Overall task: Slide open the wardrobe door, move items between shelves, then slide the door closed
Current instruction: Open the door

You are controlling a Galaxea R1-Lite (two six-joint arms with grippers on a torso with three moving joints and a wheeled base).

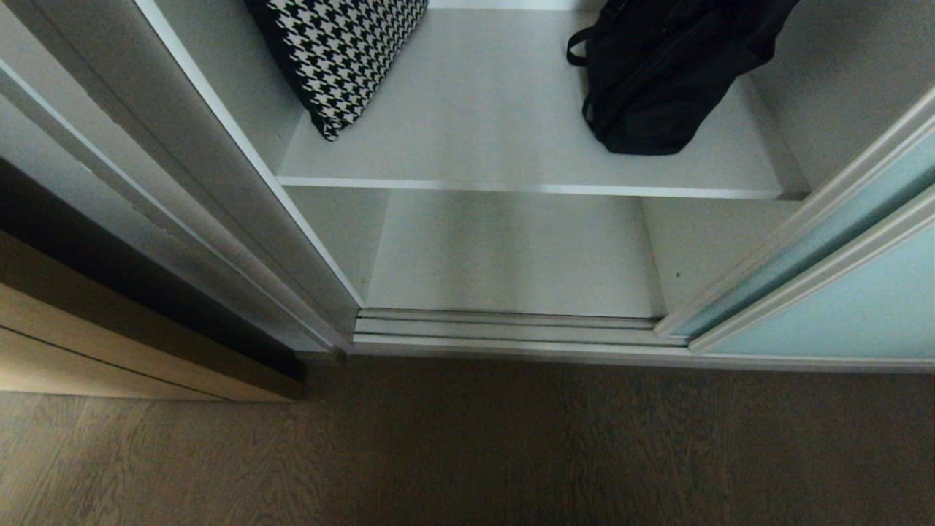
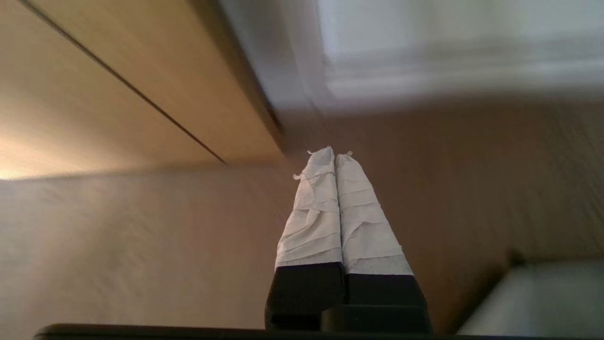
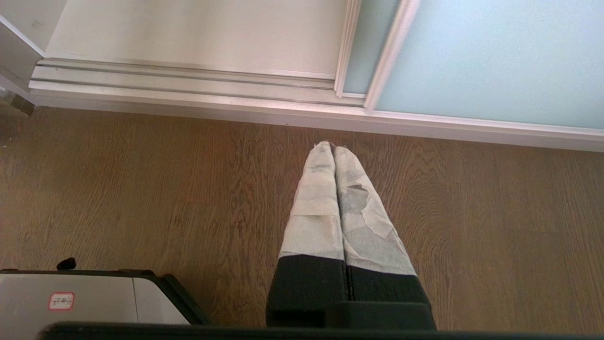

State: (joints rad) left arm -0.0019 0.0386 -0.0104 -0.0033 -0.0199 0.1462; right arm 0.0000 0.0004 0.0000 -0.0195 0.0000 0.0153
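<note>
Dark wood floor (image 1: 467,446); sliding wardrobe door (image 1: 840,307) open; black bag (image 1: 657,73) leans on upper shelf (image 1: 511,146); left claw (image 2: 336,153), right claw (image 3: 334,145) closed, empty

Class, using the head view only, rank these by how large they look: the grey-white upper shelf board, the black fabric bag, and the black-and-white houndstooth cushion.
1. Grey-white upper shelf board, clearly largest.
2. Black fabric bag, clearly larger than the cushion.
3. Black-and-white houndstooth cushion; both are cut off by the picture's top edge.
</note>
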